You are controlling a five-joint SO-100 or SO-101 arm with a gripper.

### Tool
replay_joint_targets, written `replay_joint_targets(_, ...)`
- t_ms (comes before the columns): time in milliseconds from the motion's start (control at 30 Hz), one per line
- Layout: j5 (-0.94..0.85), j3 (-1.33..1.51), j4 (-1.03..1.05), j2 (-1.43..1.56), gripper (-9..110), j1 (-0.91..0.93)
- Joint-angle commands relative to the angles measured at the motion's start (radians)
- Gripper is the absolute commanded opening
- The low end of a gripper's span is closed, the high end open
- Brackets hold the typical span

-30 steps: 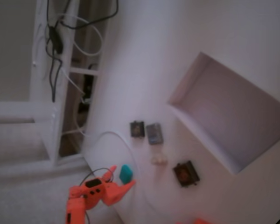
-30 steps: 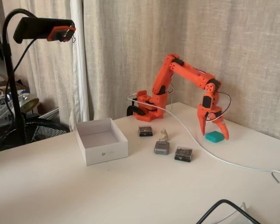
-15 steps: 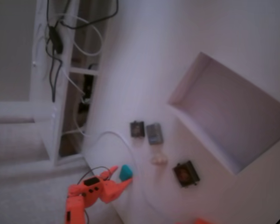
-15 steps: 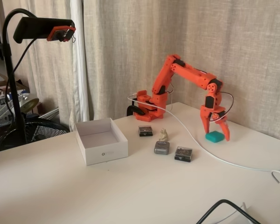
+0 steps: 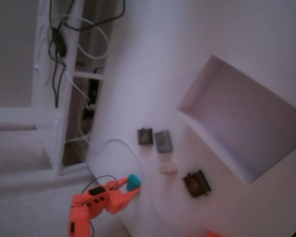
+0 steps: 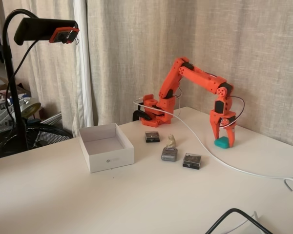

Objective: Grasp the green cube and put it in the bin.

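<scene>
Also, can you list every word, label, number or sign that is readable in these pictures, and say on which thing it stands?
No text can be read in either fixed view.
Bin: a small dark round mark on its front wall, too small to tell what it is.
Dark blocks: top faces show a pattern, too blurred to read.
Green cube: plain, no marking.

You are looking at one teal-green rounded cube (image 6: 222, 142), one white shallow open-topped box (image 6: 106, 146), three small dark grey square blocks (image 6: 152, 137) (image 6: 169, 154) (image 6: 191, 161), one whitish lump (image 6: 171, 141), and one orange arm's two-finger gripper (image 6: 223, 142).
</scene>
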Motion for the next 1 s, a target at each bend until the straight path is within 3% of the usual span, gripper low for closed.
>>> replay_joint_targets(0, -0.008, 0.002, -0.011, -0.014, 12, 0.014)
replay_joint_targets(600, 0.002, -0.034, -0.049, -0.011, 6, 0.015)
replay_joint_targets(967, 0.008, -0.176, 0.16, -0.006, 6, 0.026)
